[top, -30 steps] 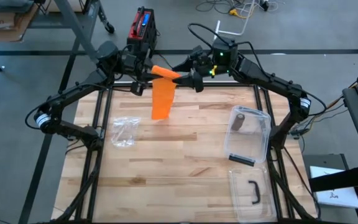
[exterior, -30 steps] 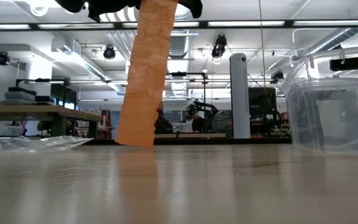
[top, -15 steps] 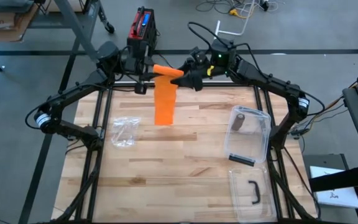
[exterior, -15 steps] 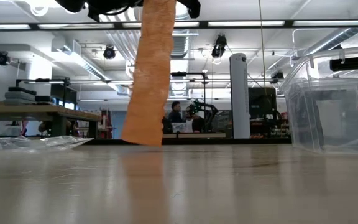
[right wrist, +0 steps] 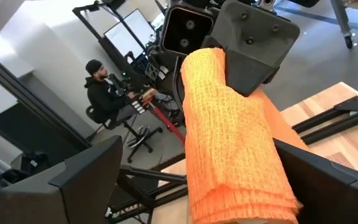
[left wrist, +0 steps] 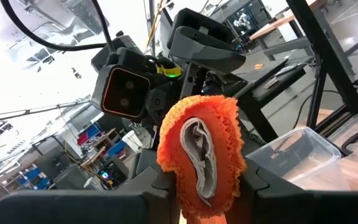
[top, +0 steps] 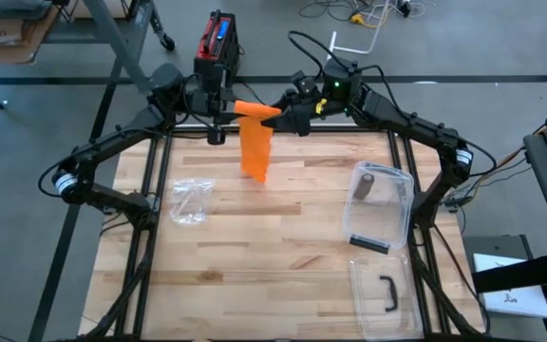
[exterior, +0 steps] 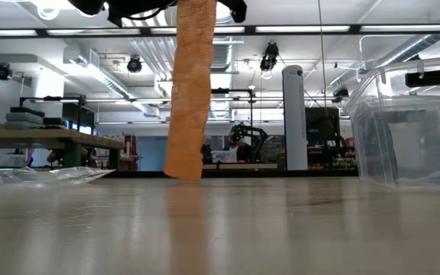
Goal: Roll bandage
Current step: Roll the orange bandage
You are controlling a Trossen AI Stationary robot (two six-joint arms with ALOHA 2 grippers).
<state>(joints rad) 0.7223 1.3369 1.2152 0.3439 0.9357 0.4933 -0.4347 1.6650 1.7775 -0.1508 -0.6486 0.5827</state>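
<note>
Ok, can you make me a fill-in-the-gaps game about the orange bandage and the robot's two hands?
1. The orange woven bandage roll is held up over the table's ____ edge.
2. The left hand is shut on one ____ of the roll.
3. The right hand has its fingers ____ on either side of the roll.
4. The loose orange strip hangs down and its tip just reaches the ____ table top.

Missing words: far; end; open; wooden

Light: ceiling strips [exterior: 296,29] are shining evenly | Glare: ceiling is blowing out white in left wrist view | Focus: tabletop [exterior: 220,229] foreground is blurring softly
</note>
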